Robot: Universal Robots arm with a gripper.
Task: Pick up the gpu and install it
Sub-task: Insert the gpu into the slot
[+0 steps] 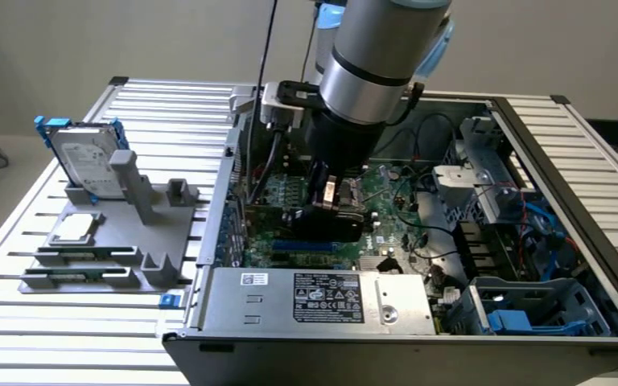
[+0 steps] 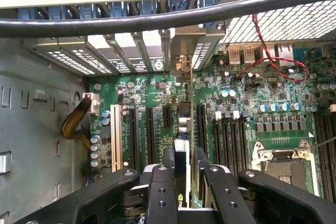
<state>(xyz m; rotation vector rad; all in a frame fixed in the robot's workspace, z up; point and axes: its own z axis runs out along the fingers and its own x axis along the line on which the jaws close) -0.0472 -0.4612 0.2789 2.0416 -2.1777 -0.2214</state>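
Gripper [image 2: 184,155] around thin gpu [image 1: 325,223] (black rounded shroud) over motherboard [image 2: 247,108]

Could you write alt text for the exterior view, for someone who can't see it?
A robot arm reaches into an open computer case, its gripper holding the gpu close to the green motherboard. At the exterior view's left, a grey rack on the table holds a hard drive.
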